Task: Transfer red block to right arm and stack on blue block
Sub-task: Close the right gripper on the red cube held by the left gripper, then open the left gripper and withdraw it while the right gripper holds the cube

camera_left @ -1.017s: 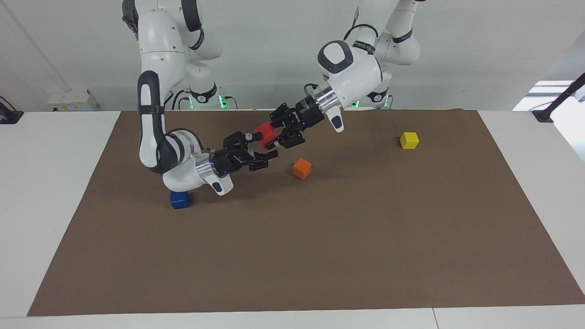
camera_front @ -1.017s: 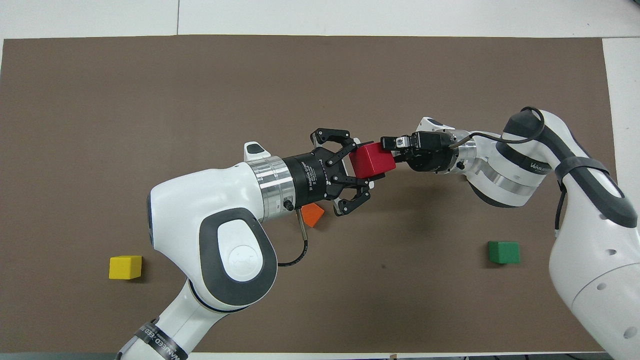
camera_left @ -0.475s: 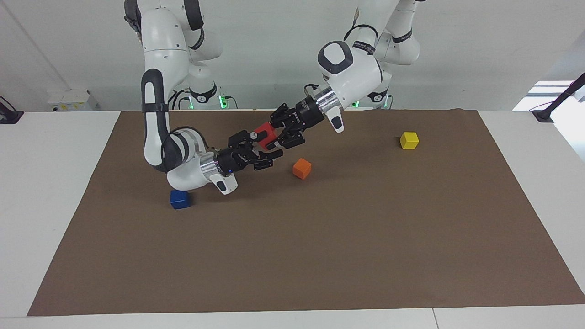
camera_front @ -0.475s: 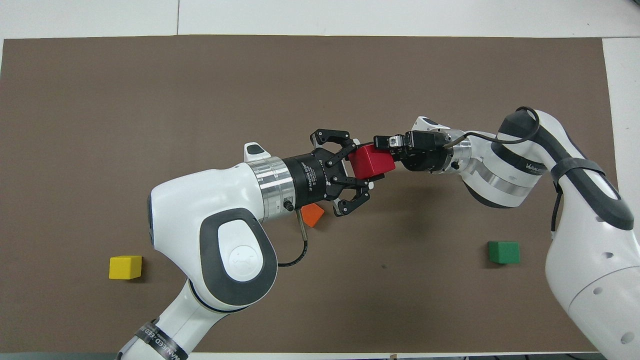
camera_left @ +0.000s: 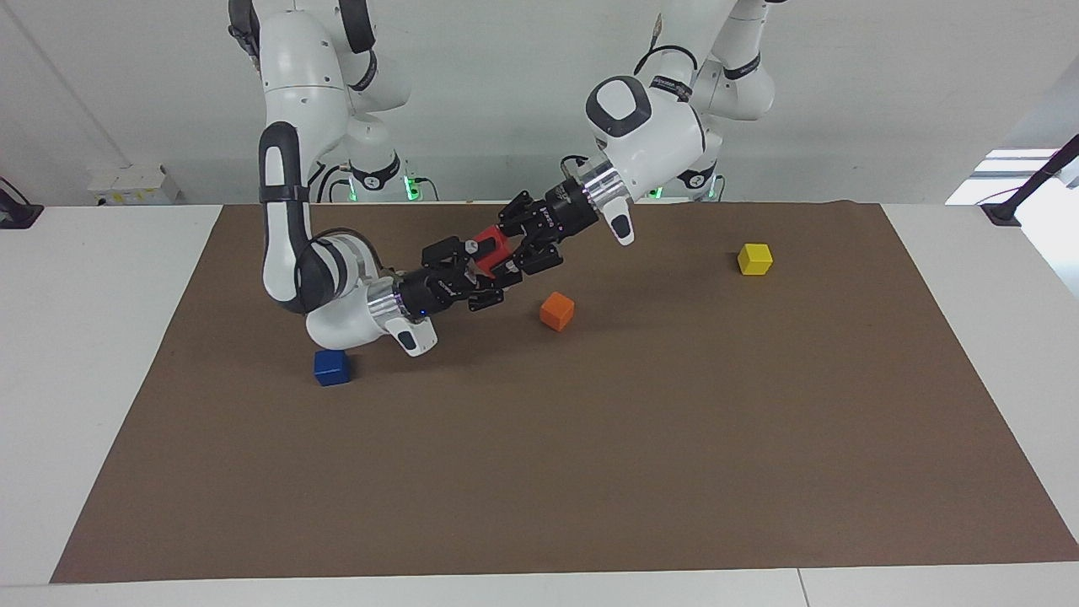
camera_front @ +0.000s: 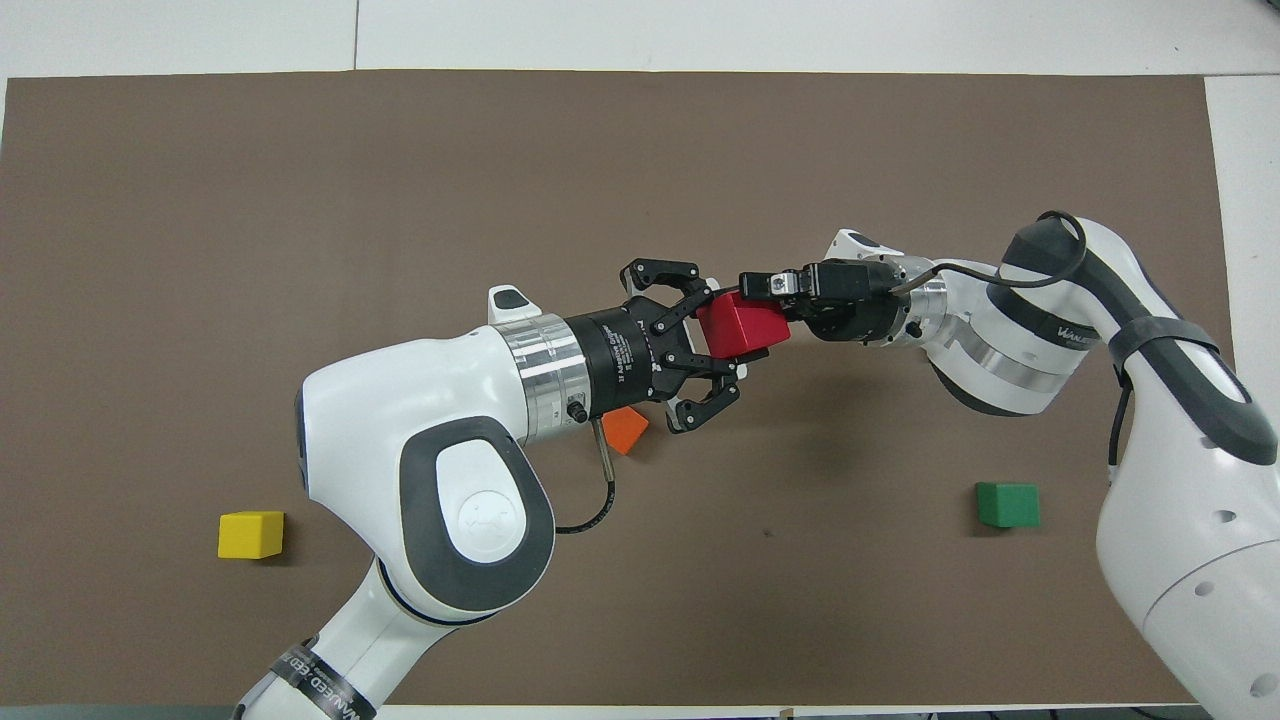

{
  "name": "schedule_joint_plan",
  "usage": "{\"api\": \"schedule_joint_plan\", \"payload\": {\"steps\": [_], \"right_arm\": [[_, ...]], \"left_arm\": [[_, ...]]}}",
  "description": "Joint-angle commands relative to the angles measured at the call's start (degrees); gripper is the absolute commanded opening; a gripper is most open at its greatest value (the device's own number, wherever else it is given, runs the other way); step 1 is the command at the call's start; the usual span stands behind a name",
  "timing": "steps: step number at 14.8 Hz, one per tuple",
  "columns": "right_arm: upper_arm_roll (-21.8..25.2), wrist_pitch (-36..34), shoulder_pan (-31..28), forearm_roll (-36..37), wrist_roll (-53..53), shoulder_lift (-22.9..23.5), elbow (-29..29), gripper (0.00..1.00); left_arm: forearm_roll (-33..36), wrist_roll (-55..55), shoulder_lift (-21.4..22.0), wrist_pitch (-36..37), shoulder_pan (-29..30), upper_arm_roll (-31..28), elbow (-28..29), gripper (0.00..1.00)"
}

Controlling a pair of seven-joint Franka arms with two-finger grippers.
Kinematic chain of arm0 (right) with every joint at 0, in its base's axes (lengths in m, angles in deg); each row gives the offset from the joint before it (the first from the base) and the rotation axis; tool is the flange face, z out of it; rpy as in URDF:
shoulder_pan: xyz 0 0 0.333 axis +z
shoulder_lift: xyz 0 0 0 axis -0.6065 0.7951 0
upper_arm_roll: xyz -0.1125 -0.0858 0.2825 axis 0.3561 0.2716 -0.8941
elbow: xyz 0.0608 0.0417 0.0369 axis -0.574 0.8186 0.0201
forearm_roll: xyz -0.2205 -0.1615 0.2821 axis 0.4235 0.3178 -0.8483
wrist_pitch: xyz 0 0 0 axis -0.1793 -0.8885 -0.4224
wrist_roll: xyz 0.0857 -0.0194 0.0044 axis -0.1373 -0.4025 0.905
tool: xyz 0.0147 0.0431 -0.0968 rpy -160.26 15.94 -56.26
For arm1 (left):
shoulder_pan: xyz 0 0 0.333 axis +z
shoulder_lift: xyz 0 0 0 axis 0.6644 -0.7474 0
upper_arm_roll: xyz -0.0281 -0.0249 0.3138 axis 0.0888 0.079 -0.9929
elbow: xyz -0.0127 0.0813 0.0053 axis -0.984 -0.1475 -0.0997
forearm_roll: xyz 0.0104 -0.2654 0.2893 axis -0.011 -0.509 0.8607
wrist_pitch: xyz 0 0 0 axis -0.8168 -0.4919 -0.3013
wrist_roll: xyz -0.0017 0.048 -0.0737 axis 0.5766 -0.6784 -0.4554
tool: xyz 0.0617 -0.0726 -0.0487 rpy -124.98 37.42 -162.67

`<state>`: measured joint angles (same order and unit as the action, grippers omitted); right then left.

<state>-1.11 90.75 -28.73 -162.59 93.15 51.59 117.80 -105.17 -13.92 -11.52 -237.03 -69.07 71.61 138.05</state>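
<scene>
Two grippers meet at one red block

Two grippers flank the red block (camera_left: 491, 245) in mid-air over the brown mat (camera_left: 590, 472). The left gripper (camera_left: 511, 249) is clamped on it; the right gripper (camera_left: 477, 274) has fingers around it, grip uncertain. Only the facing view shows the blue block (camera_left: 331, 367); only the overhead view shows the green cube (camera_front: 1007, 504). An orange cube (camera_left: 557, 311) lies beneath.

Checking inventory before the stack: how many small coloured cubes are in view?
5. Red cube held in the air between both tools; orange cube mid-mat; yellow cube toward the left arm's end; blue cube and green cube toward the right arm's end.
</scene>
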Motion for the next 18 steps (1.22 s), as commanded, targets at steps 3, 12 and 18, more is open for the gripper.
{"api": "schedule_joint_plan", "payload": {"steps": [3,12,18], "right_arm": [[-0.1,2.0,-0.2,-0.9,-1.6,-1.9,1.2,0.0],[0.0,2.7,-1.0,-0.2,-4.0,-2.8,1.3,0.0],[0.0,2.8,-1.0,-0.2,-4.2,-2.8,1.3,0.0]], "left_arm": [[-1.1,-0.1,0.7,-0.8,-0.8,-0.6,1.0,0.0],[-1.1,-0.5,0.8,-0.8,-0.7,-0.6,1.1,0.46],[-1.1,-0.3,0.8,-0.8,-0.5,-0.6,1.1,1.0]]}}
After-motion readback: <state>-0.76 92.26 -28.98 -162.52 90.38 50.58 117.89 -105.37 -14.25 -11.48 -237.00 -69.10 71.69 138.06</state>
